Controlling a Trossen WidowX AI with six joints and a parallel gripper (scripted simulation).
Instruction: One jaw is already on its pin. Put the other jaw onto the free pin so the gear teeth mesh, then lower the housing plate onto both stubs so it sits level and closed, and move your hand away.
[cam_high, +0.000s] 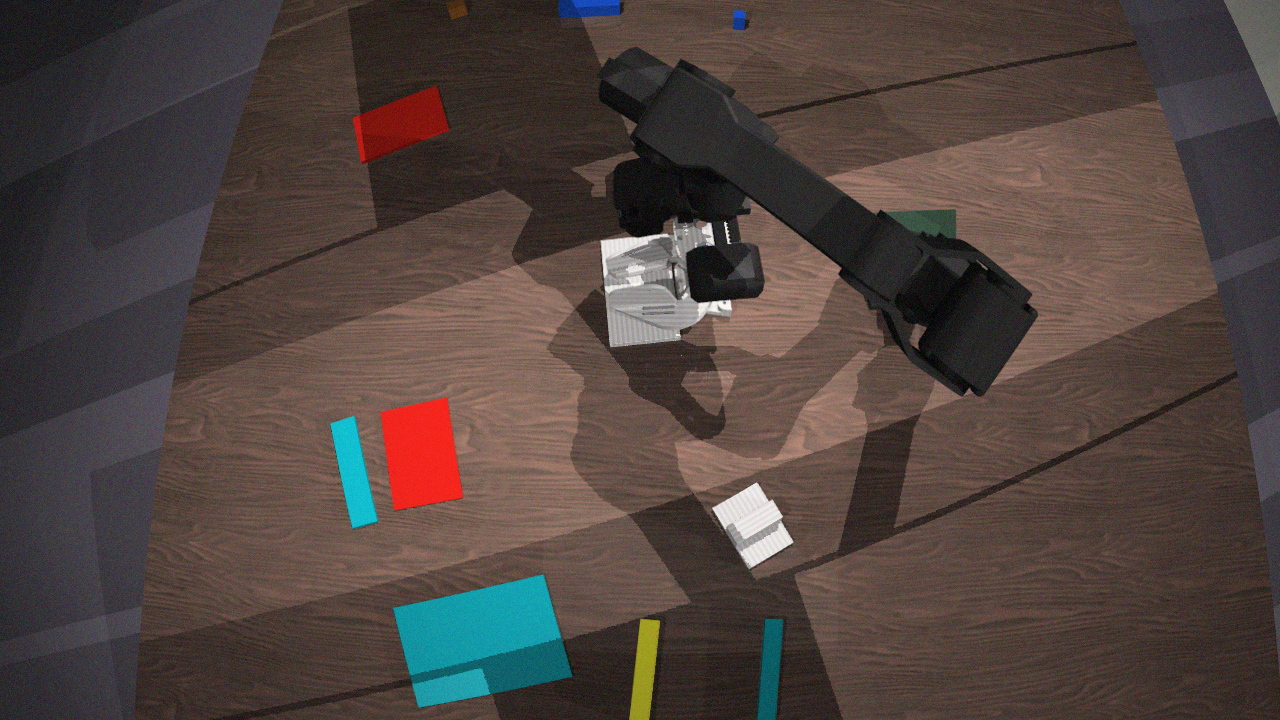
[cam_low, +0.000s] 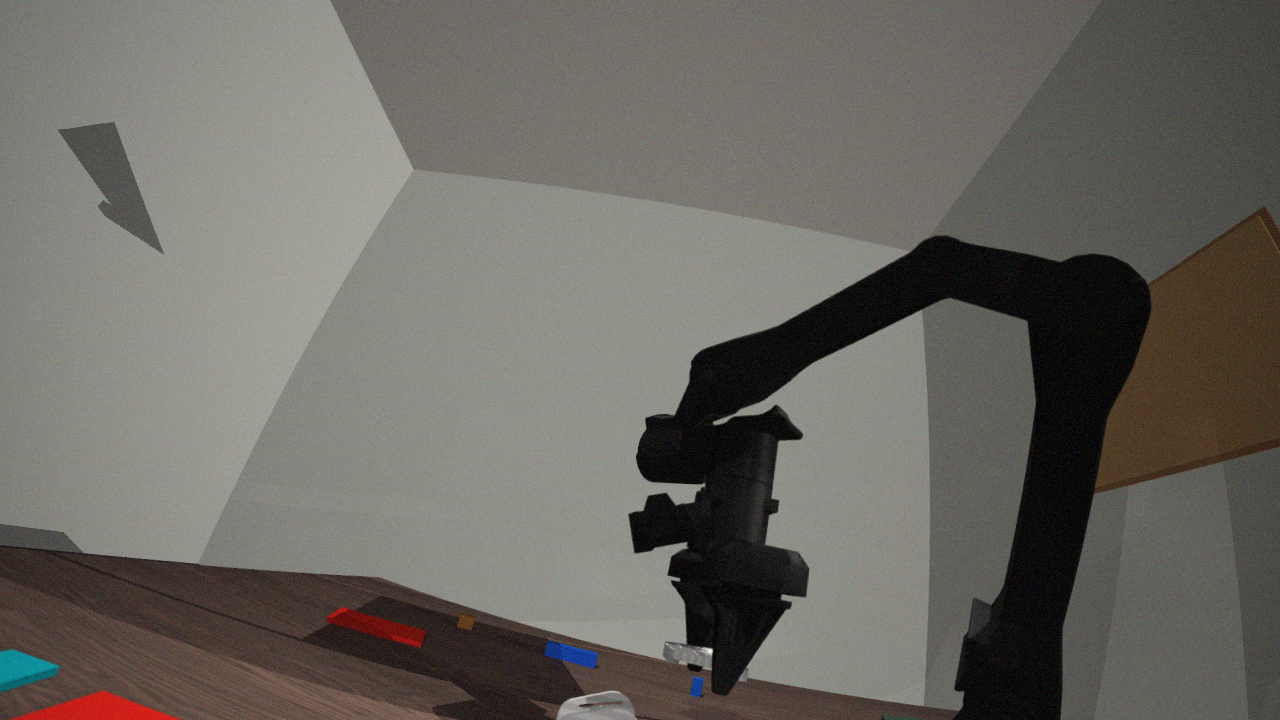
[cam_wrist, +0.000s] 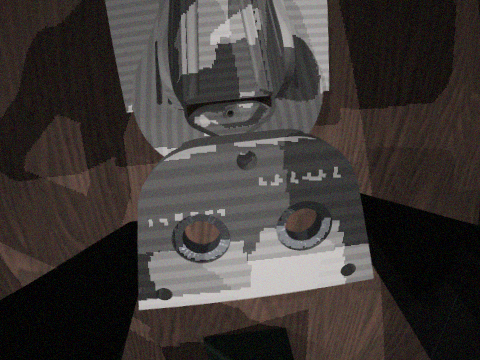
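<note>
My gripper (cam_high: 707, 259) (cam_low: 716, 662) (cam_wrist: 247, 219) is shut on the housing plate (cam_high: 682, 266) (cam_low: 685, 653) (cam_wrist: 250, 195), a grey D-shaped plate with two round holes. It holds the plate flat a little above the table. The white base (cam_high: 637, 329) (cam_wrist: 142, 75) lies just beyond the plate's rounded end, partly under it. Two grey jaws (cam_high: 640, 264) (cam_wrist: 225, 55) lie side by side on the base, tips pointing away from the plate. The pins and stubs are hidden, and the gear teeth are too dark to make out.
A small white block (cam_high: 752, 524) lies near the front. Flat coloured pieces lie around: red ones (cam_high: 420, 453) (cam_high: 400, 122), a cyan strip (cam_high: 353, 471), a large cyan plate (cam_high: 478, 635), yellow (cam_high: 643, 667) and teal (cam_high: 769, 667) strips, a green patch (cam_high: 926, 221), blue bits (cam_high: 588, 7).
</note>
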